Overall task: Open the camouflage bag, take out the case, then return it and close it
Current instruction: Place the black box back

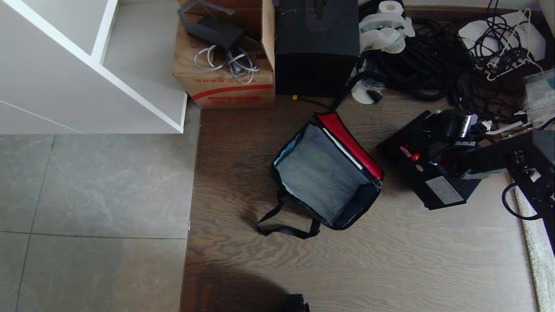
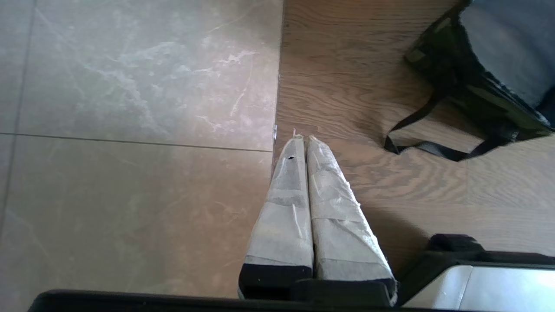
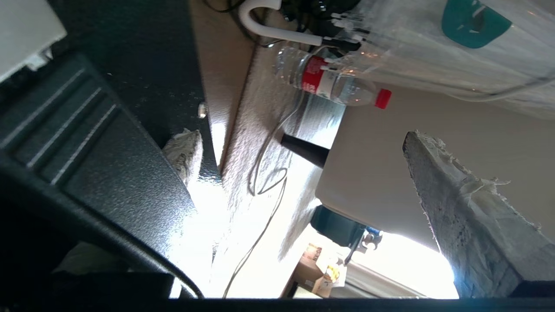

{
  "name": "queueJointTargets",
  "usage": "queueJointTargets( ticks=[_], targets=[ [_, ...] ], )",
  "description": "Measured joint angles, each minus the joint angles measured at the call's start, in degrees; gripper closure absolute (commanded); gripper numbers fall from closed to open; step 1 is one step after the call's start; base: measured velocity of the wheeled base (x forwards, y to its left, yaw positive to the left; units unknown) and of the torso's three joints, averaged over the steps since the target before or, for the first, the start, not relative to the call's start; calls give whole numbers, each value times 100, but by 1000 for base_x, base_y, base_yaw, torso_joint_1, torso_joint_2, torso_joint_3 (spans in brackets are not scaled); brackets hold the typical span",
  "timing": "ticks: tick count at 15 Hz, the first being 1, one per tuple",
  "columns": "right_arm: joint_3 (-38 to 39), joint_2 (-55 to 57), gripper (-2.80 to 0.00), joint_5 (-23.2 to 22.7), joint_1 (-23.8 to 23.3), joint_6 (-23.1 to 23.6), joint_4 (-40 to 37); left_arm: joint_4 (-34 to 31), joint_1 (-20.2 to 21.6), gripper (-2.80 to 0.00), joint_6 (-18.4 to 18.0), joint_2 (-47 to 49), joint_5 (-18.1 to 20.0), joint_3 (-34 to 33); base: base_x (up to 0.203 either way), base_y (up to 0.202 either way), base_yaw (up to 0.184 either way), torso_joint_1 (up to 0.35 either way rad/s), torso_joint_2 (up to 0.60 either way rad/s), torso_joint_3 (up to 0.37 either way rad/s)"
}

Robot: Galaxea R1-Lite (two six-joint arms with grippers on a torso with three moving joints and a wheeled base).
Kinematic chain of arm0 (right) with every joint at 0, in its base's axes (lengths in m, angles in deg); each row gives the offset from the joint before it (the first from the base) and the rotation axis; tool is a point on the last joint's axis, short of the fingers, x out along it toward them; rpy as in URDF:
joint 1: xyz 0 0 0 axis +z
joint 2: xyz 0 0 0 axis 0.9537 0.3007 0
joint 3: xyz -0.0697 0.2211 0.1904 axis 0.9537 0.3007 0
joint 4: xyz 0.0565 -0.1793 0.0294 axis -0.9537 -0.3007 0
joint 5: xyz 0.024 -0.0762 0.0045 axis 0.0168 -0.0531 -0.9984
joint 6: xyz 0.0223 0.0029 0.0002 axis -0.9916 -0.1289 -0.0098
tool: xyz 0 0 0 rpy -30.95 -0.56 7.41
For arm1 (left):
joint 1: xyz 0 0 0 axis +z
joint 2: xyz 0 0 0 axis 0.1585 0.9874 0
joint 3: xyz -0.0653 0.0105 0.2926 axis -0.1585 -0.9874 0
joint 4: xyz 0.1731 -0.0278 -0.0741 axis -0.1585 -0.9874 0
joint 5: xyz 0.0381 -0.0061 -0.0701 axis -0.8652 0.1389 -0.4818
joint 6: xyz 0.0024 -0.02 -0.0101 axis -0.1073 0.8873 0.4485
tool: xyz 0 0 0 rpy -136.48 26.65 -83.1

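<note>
- Left gripper (image 2: 301, 139): parked nearest the robot, taped fingers pressed together on nothing, over the seam between tile and wood floor (image 1: 390, 260).
- Camouflage bag (image 1: 325, 173): on the wood floor, lid thrown back showing red lining, grey interior apparently empty. Soft fabric, walls likely to sag; the lid edge or the black strap (image 1: 286, 227) looks the best hold for closing.
- Case (image 1: 427, 173): out of the bag, on the floor just beside it on the right. Hard, flat, probably heavy; the bar handle is the likely hold, though the arm hides it.
- Right gripper (image 3: 299, 173): spread wide, holding nothing, at the case.
- View difference: right wrist view alone shows one finger (image 3: 186, 151) against the case's textured side, plus a water bottle (image 3: 331, 82) beyond; head view alone shows bag and case together.
</note>
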Motion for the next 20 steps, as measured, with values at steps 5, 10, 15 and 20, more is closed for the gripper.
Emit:
queueJointTargets(
  ticks=[5, 10, 15, 20],
  targets=[
    [140, 42, 0, -12, -18, -22, 1, -4, 1, 0, 1, 0, 0, -2, 0, 0, 0, 0, 0, 0],
    [327, -67, 0, 2, 106, -140, -17, 2, 1, 0, 0, 0, 0, -2, 0, 0, 0, 0, 0, 0],
    [520, -348, 0, 2, 323, -421, -21, 2, 1, 0, 2, 0, 0, -2, 0, 0, 0, 0, 0, 0],
    [903, -958, 0, -39, 510, -430, 40, 0, 1, 0, -1, 0, 2, -2, 0, 0, 0, 0, 0, 0]
  ],
)
